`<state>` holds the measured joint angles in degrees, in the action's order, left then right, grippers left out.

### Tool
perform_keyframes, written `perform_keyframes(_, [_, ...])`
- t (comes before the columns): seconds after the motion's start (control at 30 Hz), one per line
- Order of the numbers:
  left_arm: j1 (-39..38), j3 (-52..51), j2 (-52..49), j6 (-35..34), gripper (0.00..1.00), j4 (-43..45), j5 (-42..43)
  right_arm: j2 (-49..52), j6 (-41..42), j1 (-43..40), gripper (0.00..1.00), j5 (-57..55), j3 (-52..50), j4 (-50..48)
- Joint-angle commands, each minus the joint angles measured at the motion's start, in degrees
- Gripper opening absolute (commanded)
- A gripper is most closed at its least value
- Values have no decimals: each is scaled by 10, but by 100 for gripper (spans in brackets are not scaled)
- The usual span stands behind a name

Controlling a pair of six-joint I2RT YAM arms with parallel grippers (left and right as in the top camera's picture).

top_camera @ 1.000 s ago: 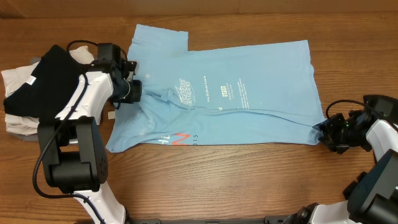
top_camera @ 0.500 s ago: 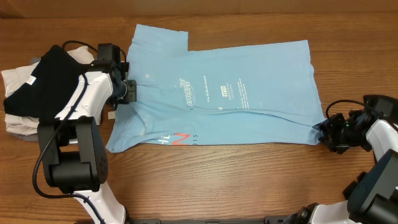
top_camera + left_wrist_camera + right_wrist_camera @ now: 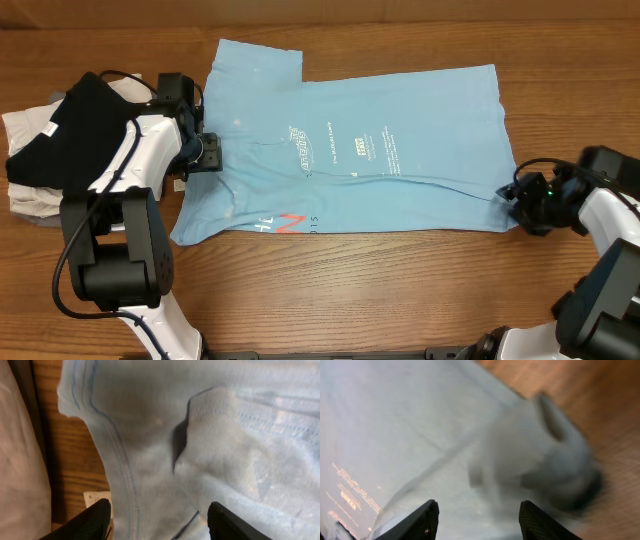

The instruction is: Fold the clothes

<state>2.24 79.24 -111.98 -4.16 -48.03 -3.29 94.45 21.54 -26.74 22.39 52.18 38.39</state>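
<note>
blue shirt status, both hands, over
Blue T-shirt spread out, one long side folded over. Left hand open over its edge, nothing pinched. Right hand open at hem corner. Spare garments piled left, clear of it.

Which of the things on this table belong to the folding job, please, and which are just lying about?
Job in hand: blue T-shirt; black garment; pale garments beneath it.
Lying about: small white tag.
</note>
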Motion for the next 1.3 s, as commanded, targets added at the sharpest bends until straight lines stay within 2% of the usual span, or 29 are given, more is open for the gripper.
perform_keyframes(0.0, [1, 13, 8, -6, 65, -9, -1, -10, -3, 19, 51, -4, -4, -21])
perform_keyframes(0.03, [1, 13, 8, -6, 65, -12, -1, -10, -1, 22, 45, -5, -5, -24])
perform_keyframes(0.1, [1, 13, 8, -6, 65, -16, 0, -10, 7, 25, 42, -15, -5, -28])
perform_keyframes(0.3, [1, 13, 9, -5, 65, -17, 17, -10, 27, 25, 49, -93, -5, -4])
perform_keyframes(0.5, [1, 23, 15, 0, 66, -19, 59, -10, 38, 25, 49, -104, -5, -32])
perform_keyframes(0.93, [0, 159, 16, 1, 63, -137, 85, 53, 92, 25, 47, -93, -5, -60])
perform_keyframes(0.97, [0, 167, 16, 1, 63, -143, 85, 55, 92, 25, 46, -93, -5, -63])
perform_keyframes(1.07, [0, 185, 16, 1, 64, -152, 85, 54, 91, 25, 33, -93, -4, -73])
perform_keyframes(1.13, [0, 188, 16, 2, 64, -152, 84, 54, 88, 25, 28, -93, -1, -77])
perform_keyframes(1.27, [0, 188, 16, 3, 64, -155, 85, 53, 80, 25, 23, -93, 14, -64])
